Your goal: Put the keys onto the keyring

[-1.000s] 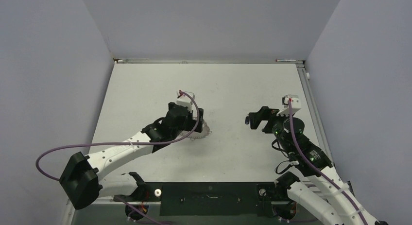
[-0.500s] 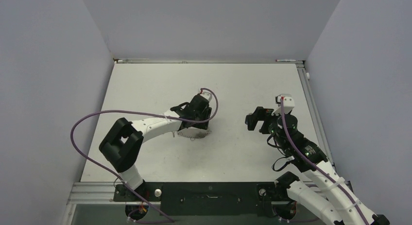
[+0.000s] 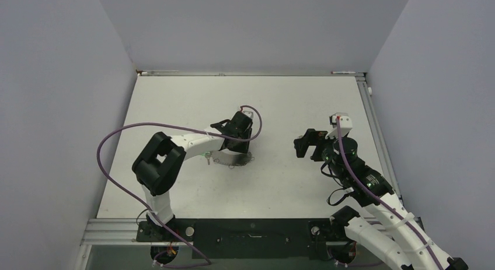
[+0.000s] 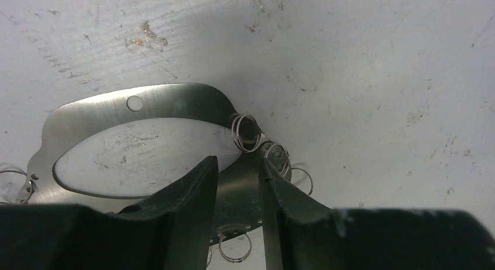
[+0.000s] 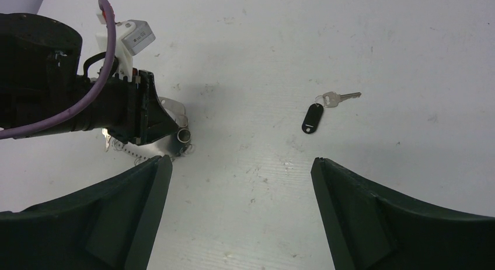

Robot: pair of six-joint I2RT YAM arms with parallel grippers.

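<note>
Left pincer [image 4: 238,162] is closing on the keyring [image 4: 175,98] rim; key [image 5: 334,98] lies well apart.

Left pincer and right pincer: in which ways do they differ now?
The left pincer has its fingers close together, with the metal band of the keyring between them; the right pincer stands wide open and holds nothing. The left pincer is right at the keyring; the right pincer is apart from the key, which lies ahead of it. Both have dark fingers.
</note>
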